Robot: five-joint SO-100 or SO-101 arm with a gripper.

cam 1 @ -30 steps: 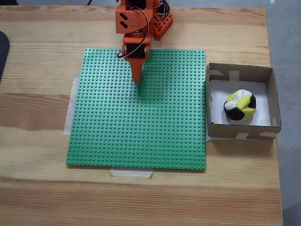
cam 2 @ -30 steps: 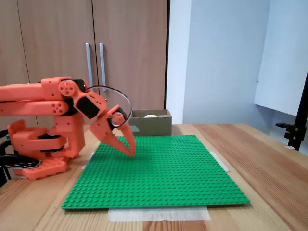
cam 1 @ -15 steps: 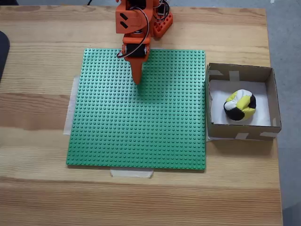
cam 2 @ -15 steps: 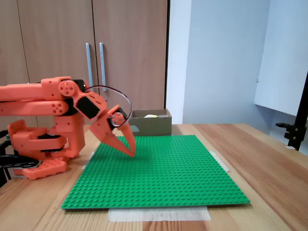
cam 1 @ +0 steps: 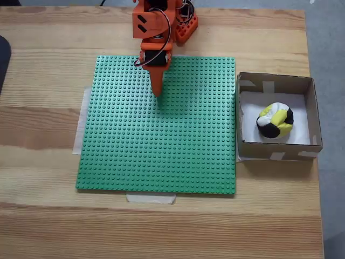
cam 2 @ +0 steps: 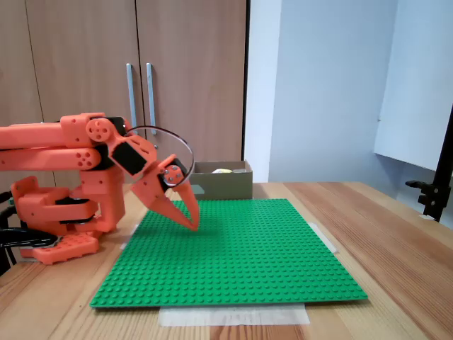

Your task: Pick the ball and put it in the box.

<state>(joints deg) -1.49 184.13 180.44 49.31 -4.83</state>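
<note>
The wooden table held a big green bumpy mat; the brown box sat just beside the mat's right edge in the view from above; the ball lay inside the box on its white bottom. The orange gripper pointed down near the top of the mat, pinched closed and holding nothing; the ball was well apart from it, off to the right and a bit lower, so the job looked done.
</note>
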